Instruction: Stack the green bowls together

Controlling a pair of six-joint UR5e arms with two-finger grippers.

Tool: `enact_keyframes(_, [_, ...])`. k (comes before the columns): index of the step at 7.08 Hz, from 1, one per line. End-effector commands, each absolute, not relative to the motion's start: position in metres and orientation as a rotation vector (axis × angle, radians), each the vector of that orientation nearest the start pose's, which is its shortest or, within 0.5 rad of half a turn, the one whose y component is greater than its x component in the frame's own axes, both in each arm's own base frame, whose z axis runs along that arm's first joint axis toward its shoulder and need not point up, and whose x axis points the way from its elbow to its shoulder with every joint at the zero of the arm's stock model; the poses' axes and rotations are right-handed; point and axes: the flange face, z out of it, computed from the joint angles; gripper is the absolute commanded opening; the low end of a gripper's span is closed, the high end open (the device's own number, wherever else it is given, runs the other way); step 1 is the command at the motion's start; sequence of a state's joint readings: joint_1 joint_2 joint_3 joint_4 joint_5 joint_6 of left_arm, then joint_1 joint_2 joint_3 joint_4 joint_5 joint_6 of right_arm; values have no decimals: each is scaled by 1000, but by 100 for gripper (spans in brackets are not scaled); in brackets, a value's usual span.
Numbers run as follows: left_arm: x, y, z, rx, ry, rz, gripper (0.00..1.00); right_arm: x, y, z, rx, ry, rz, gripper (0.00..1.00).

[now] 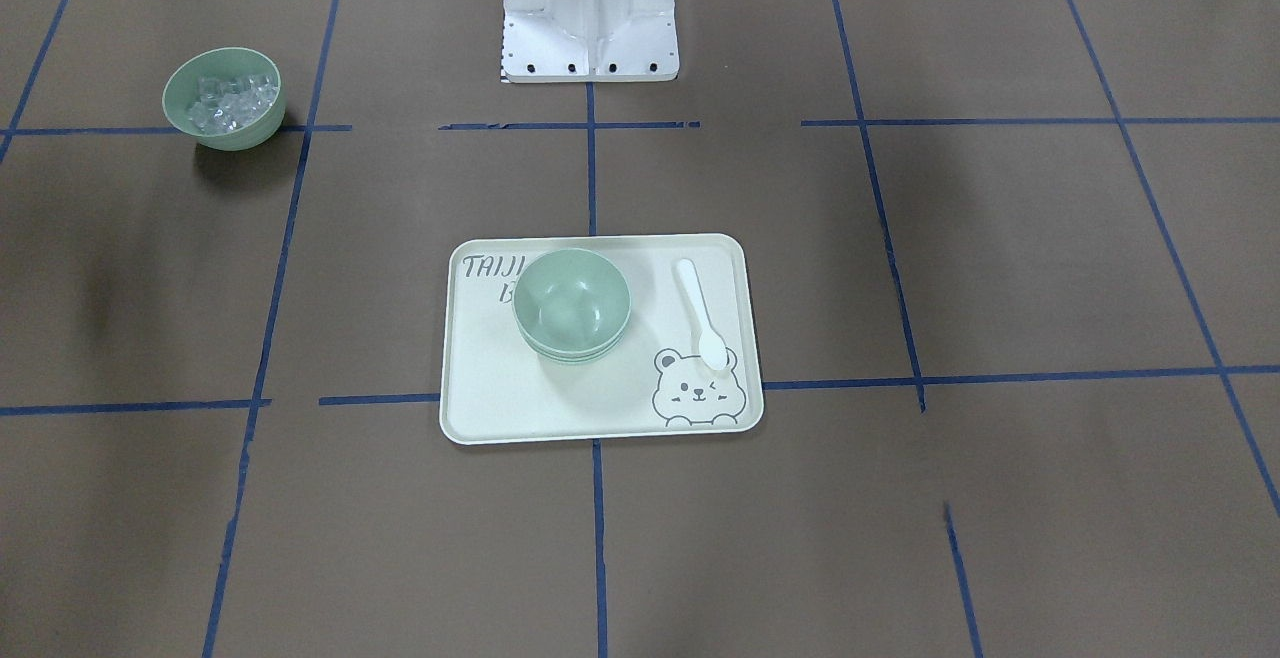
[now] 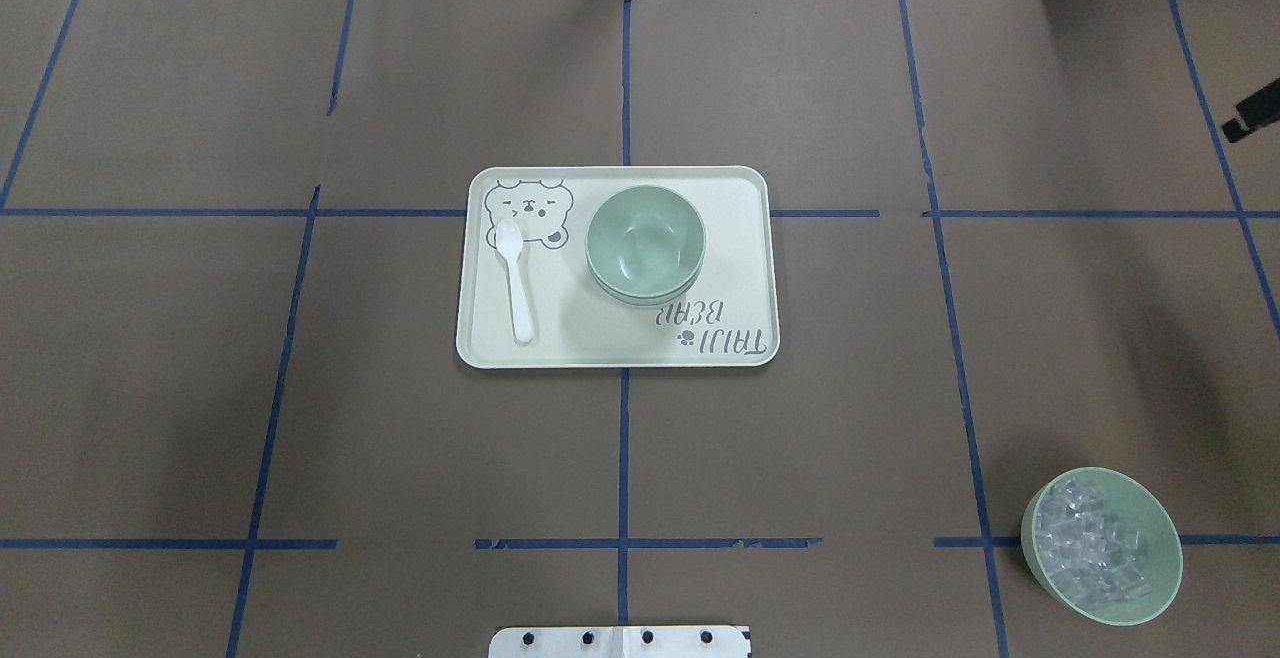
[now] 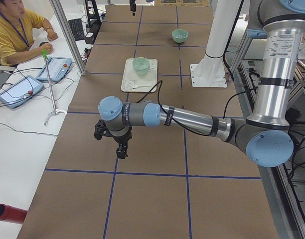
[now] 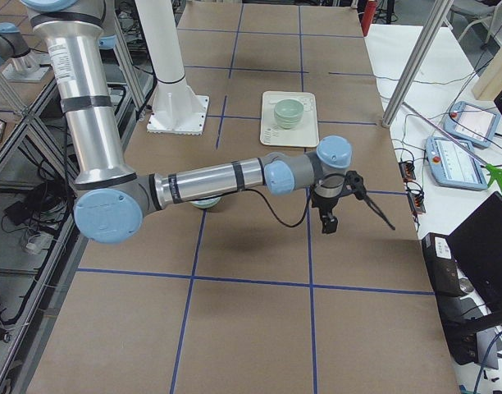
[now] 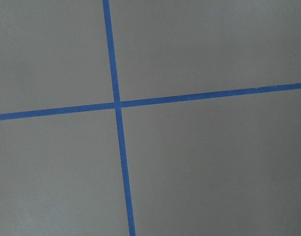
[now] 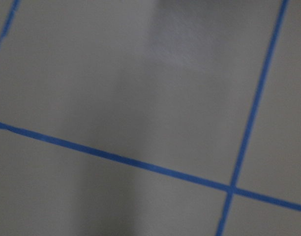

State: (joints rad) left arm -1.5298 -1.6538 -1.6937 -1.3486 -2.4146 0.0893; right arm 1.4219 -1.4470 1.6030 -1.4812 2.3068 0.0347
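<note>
The left gripper (image 3: pixel 121 151) is hanging over the table (image 1: pixel 1000 258), well apart from the tray (image 1: pixel 500 413), toward the table end on the robot's left. It is appearing only in the side view, and its fingers are spread. It is touching nothing that I can see. The right gripper (image 4: pixel 326 223) is hanging well apart from the tray toward the opposite end. It is also showing only from the side, and its fingers are spread too. Both wrist cameras are showing only the brown table with blue tape lines (image 5: pixel 117 104).

The tray is carrying the words "TAIJI BEAR" and a bear drawing (image 1: pixel 698 393). The green bowls (image 1: pixel 571 300) are sitting nested on the tray, just beside this writing. They are standing upright with their mouths pointing up, and lower rims are showing under the top one. A white spoon (image 1: pixel 697 308) is lying on the tray near the bowls, its scoop end on the bear. An ice bowl (image 1: pixel 224 98) is standing well apart from the tray, on the robot's right.
</note>
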Motion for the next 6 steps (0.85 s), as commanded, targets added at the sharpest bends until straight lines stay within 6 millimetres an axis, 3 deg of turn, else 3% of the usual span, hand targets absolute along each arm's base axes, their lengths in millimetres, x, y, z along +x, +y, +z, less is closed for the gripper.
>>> enact_keyframes(1, [-37,-520,574,4,844,115,100,19,-509,619,107,-737,-122,100])
enact_keyframes(6, [-37,-520,574,4,844,115,100,19,-511,617,105,-741,-108,100])
